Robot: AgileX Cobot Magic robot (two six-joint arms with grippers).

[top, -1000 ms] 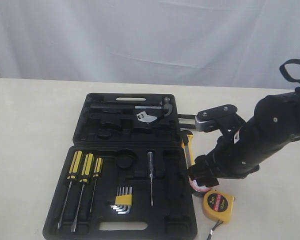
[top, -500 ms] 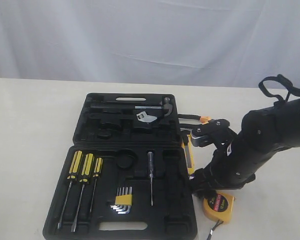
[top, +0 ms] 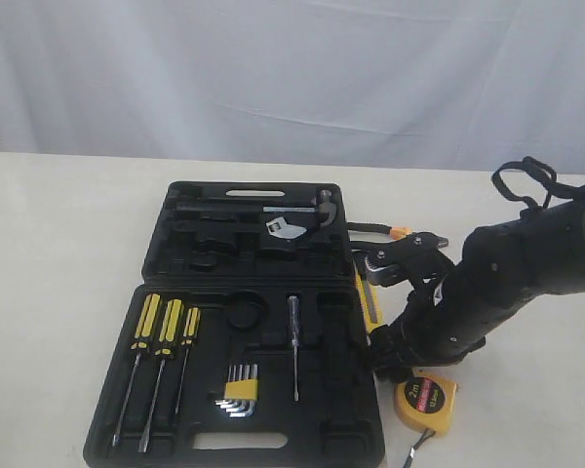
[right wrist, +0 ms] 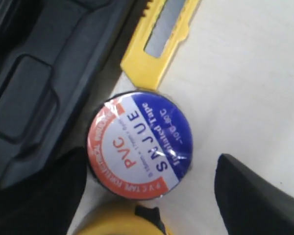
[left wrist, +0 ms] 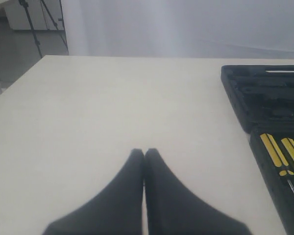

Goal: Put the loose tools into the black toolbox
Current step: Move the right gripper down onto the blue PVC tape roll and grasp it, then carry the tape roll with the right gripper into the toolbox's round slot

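Tape roll (right wrist: 139, 142), small and round with a white, red and blue printed face, lies flat on the pale counter (right wrist: 250, 73) between the jaws of the right gripper (right wrist: 149, 188). Those jaws stand wide apart, one dark finger on each side of the tape roll, and they have hold of nothing. Bare counter shows between the roll and one finger. The other finger sits just beside the roll's edge, and whether it touches cannot be told.

Ahead of the jaws, just past the roll, lies the yellow plastic utility knife (right wrist: 159, 44), its end reaching the roll's edge. Back toward the gripper's base, between the two fingers, the rounded top of the yellow-and-black tape measure (right wrist: 117, 223) shows just beside the roll. Outside that second finger runs the moulded wall of the large flat black plastic toolbox (right wrist: 34, 73).

Farther beyond the jaws, past the knife, the orange-and-black-handled pliers (top: 395, 232) lie partly hidden by the arm. Three yellow-and-black-handled screwdrivers (top: 166, 327) and a hex key set with a yellow clip (top: 239, 388) sit in the toolbox's recesses, well apart from the jaws.

The left gripper (left wrist: 144, 156) has its jaws pressed together with nothing between them, over bare counter, the toolbox off to one side.
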